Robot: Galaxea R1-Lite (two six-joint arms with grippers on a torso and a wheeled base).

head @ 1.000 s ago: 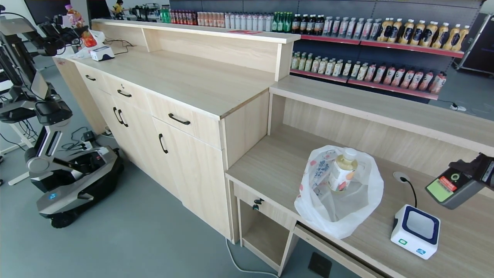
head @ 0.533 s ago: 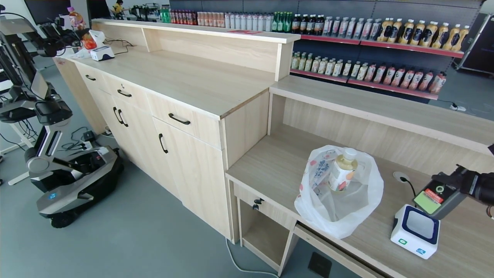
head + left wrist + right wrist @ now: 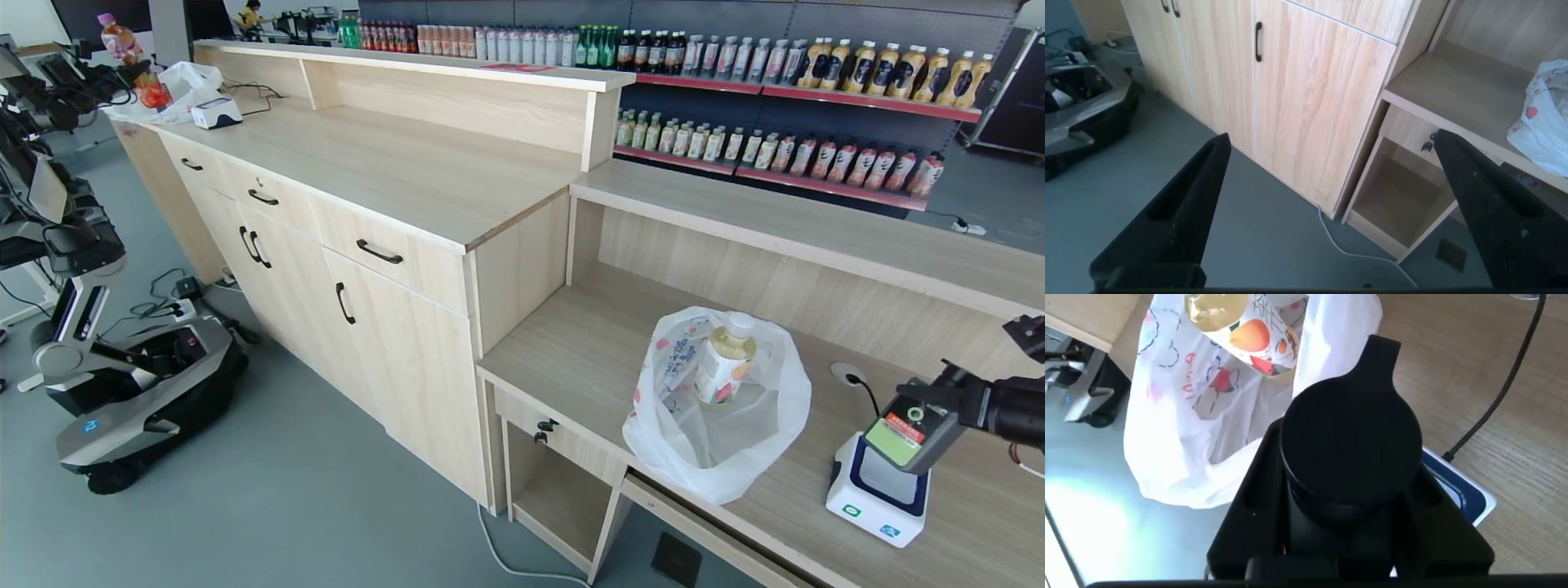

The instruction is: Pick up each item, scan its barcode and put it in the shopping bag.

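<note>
Partway — pale-yellow plastic bottle (image 3: pixel 725 359) sat in white plastic shopping bag (image 3: pixel 718 445); right gripper (image 3: pixel 951 404) clamped dark grey box w/ green label (image 3: pixel 906 433) just over white square scanner (image 3: pixel 878 500), right of bag. Scan + bagging remained. Left gripper (image 3: pixel 1328 147) gaped.

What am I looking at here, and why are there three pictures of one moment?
This is a two-armed robot working a shop checkout. The wide picture comes from a camera on its head; the other two come from cameras on its wrists. On the wooden counter stands a white shopping bag with a bottle inside, and beside it a small white barcode scanner. The right gripper holds a dark container with a green label over the scanner. The left gripper hangs open above the floor by the cabinets, holding nothing.
</note>
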